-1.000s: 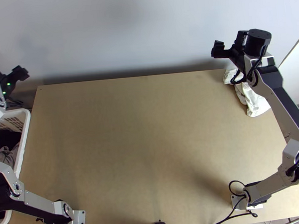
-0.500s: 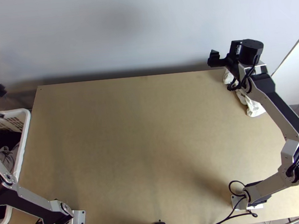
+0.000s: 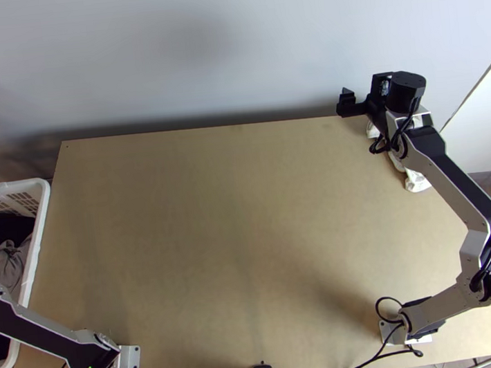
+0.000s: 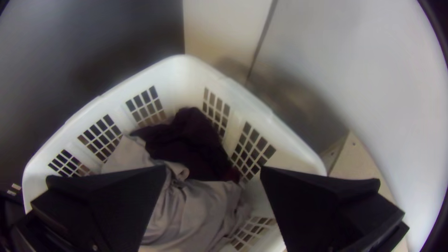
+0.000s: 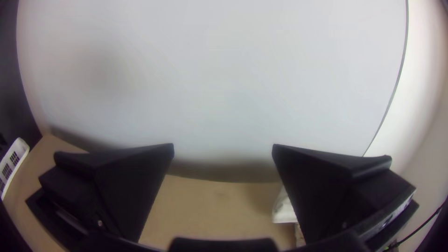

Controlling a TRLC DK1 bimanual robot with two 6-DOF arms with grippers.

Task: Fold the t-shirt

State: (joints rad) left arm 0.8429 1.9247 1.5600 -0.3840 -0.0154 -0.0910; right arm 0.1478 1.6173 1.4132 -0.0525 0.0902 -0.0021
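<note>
Bunched soft-grey cloth garment, probably the t-shirt, in white plastic lattice basket at table's nine o'clock: presumably light, limp, best pinched by a raised fold; left gripper, right gripper both spread wide, empty.

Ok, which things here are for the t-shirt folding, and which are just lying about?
For the job, likely:
- grey garment and dark garment in the laundry basket; can't tell which is the t-shirt
- left pincer, open over the basket
- right pincer, open
- wooden table

Probably lying about:
- white cloth, far right corner
- black cable
</note>
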